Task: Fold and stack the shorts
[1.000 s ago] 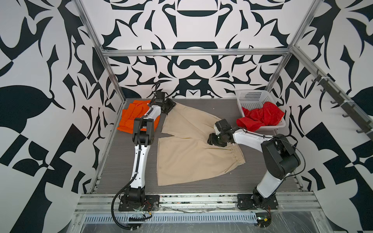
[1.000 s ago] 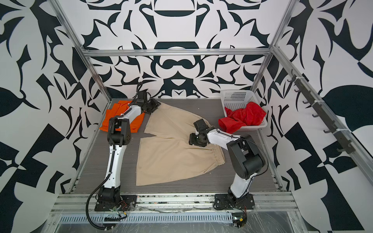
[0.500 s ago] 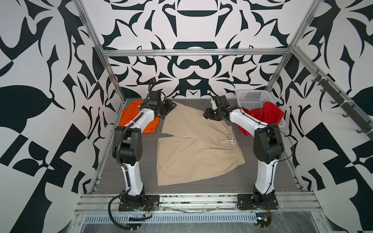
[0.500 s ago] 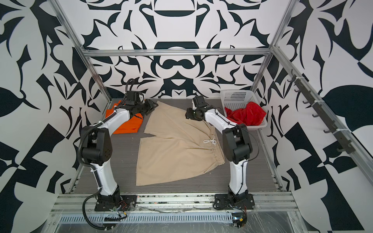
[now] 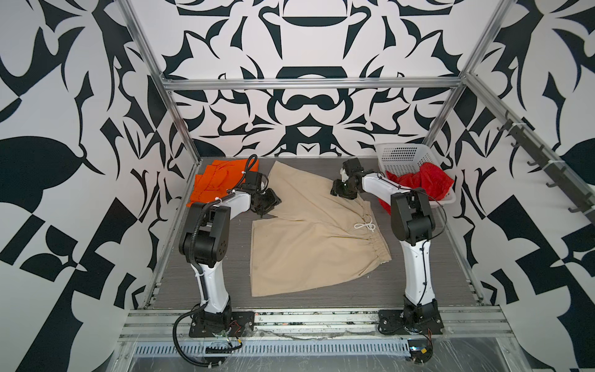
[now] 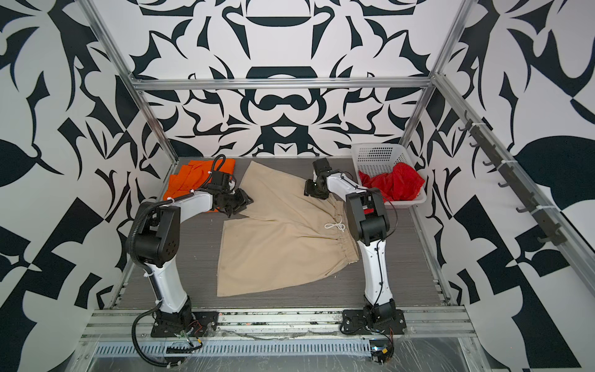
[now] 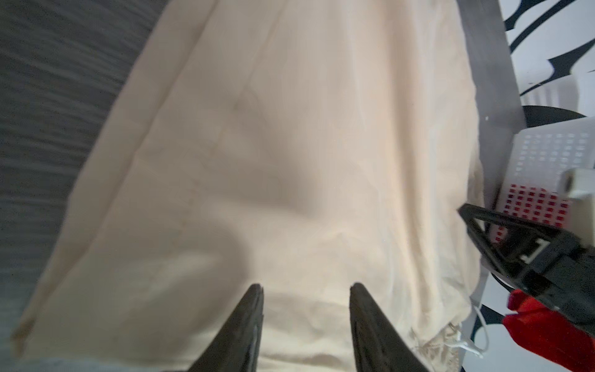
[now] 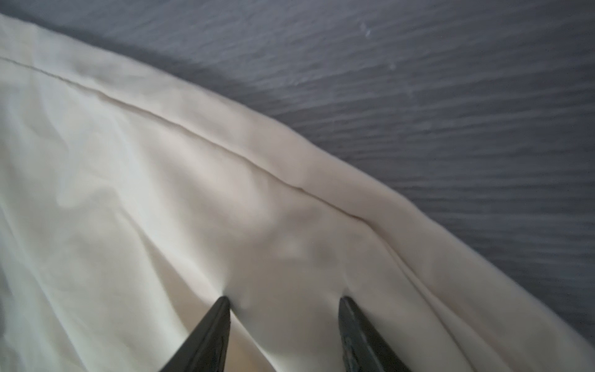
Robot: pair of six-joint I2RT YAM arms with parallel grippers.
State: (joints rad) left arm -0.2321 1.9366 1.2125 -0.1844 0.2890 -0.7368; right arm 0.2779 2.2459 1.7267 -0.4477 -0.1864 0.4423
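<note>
Both my pincers stood parted, gripping nothing: left gripper and right gripper on the spread beige shorts; orange shorts lay back-left, red shorts in the basket.

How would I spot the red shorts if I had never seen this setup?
Find the white perforated basket in the far right corner of the grey table. The red shorts lie crumpled inside it, spilling over its rim. Unlike the beige shorts spread flat mid-table and the orange shorts at far left, they alone sit bunched in a container.
</note>
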